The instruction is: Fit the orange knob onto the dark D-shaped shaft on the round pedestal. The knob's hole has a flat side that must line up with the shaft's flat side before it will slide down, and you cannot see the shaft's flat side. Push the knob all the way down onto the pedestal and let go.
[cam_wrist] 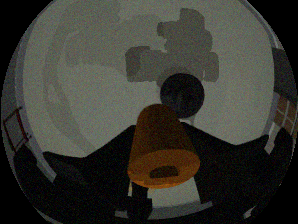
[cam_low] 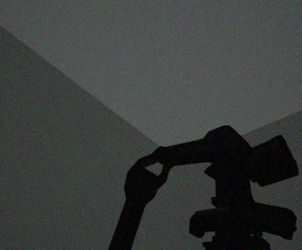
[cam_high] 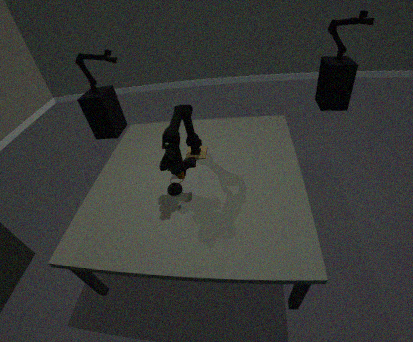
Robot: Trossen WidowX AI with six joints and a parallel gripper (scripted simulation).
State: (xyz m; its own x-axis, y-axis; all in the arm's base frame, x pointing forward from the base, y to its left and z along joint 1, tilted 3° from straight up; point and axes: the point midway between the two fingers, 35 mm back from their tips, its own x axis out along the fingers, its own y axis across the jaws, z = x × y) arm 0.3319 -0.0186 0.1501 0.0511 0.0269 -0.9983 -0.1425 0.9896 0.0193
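The orange knob point(cam_high: 180, 175) point(cam_wrist: 161, 137) is held between the fingers of my gripper point(cam_wrist: 159, 128), which is shut on it. In the wrist view its wide end faces the camera and shows a dark D-shaped hole with its flat side toward the bottom of the picture. The dark round pedestal point(cam_high: 175, 189) point(cam_wrist: 182, 96) stands on the table, just in front of the knob in the top view and beyond its narrow end in the wrist view. Knob and pedestal appear apart. The shaft cannot be made out against the dark pedestal. The exterior view shows only the dark arm, with no knob or pedestal.
The pale table point(cam_high: 268, 210) carries the arm and its shadows. A small orange-tan plate point(cam_high: 203, 153) lies by the arm's base. Two dark boxes point(cam_high: 103, 115) point(cam_high: 336, 85) with thin arms on top stand beyond the table, and a large dark block point(cam_high: 0, 265) stands at left.
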